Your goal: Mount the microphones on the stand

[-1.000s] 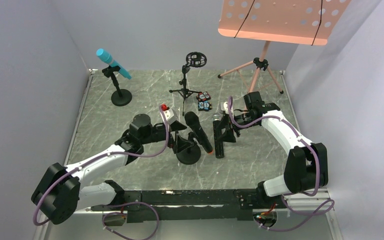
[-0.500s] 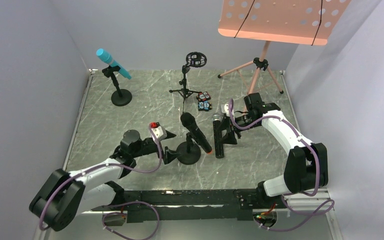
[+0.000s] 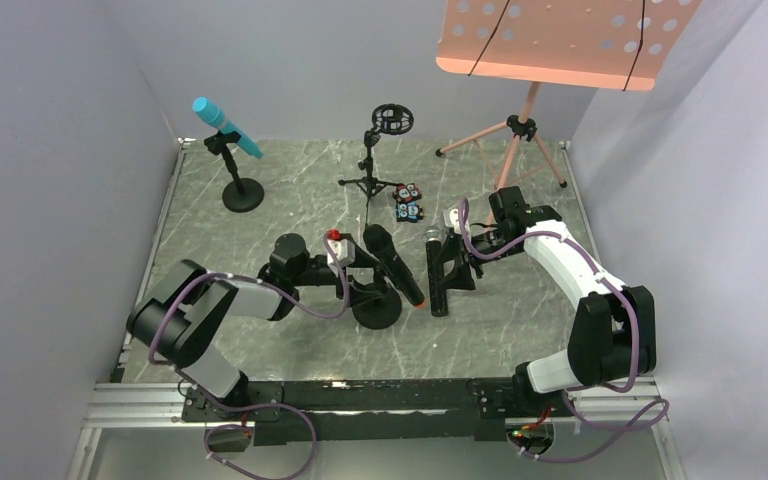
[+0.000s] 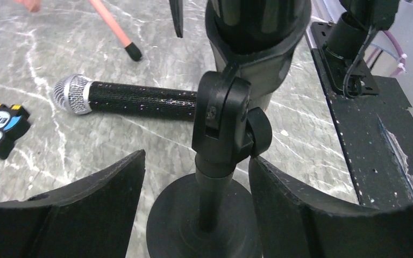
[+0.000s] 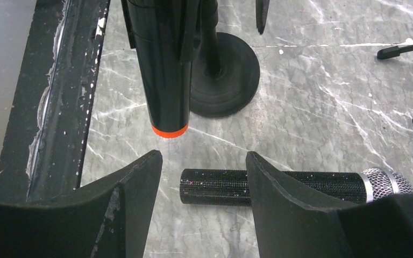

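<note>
Three grey walls (image 3: pixel 50 150); veined tabletop (image 3: pixel 295 212) bears silver-mesh microphone (image 4: pixel 140 101).

I have the left arm (image 3: pixel 215 300) folded low, with the elbow drawn back at the left and the forearm running level toward the table centre. The left gripper (image 3: pixel 355 278) points right, jaws spread wide; in the wrist view both fingers (image 4: pixel 102 199) stand well apart. The right arm (image 3: pixel 570 260) rises from its base, reaches forward and bends left at the wrist. The right gripper (image 3: pixel 450 265) faces left and down, jaws spread wide, clamping nothing.
</note>
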### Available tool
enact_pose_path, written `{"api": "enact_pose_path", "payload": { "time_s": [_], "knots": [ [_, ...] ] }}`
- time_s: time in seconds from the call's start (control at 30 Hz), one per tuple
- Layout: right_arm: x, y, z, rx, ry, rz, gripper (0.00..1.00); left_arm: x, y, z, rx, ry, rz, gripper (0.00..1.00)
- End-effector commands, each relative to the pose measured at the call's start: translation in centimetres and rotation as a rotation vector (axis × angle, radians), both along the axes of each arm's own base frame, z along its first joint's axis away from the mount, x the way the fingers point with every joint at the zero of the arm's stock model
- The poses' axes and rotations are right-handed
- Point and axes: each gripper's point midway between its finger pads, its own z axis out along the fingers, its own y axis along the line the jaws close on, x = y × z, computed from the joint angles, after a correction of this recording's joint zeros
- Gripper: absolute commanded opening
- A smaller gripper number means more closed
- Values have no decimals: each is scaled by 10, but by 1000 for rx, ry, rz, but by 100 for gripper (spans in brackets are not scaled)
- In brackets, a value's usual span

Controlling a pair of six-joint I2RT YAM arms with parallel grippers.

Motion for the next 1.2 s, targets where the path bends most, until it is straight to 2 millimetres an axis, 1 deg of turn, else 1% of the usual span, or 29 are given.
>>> {"api": "enact_pose_path", "payload": {
  "time_s": [0.0,0.2,0.27,0.33,0.37,0.4,0.53,0.6,0.67,0.73,0.83,0.93,1.03,1.17],
  "knots": [
    [3,4,14,48,-52,30,64,-9,-11,19,-78,-21,-139,71],
    [3,4,13,48,-51,30,64,-18,-14,9,-75,46,-214,51],
    [3,4,13,48,-47,31,64,-19,-15,10,-72,51,-227,48],
    [3,4,12,45,-46,31,64,-20,-16,11,-70,47,-238,47],
    [3,4,12,44,-46,30,64,-20,-17,11,-65,44,-242,44],
    [3,4,12,44,-45,29,64,-20,-18,12,-59,40,-247,40],
    [4,4,11,42,-46,27,64,-19,-20,7,-21,53,-245,12],
    [4,4,12,42,-48,27,64,-18,-18,6,-7,45,-226,1],
    [4,4,12,42,-46,26,64,-15,-14,7,7,11,-181,0],
    [4,4,12,44,-49,27,64,-6,-8,11,16,-26,-91,0],
    [3,4,12,45,-47,28,64,6,7,29,-15,-87,38,0],
    [3,4,13,46,-49,29,64,23,29,50,-62,-150,187,0],
    [3,4,13,47,-51,29,64,50,53,69,-89,-201,373,0],
    [3,4,14,47,-56,29,64,93,95,93,-136,-268,644,0]
  ]
}}
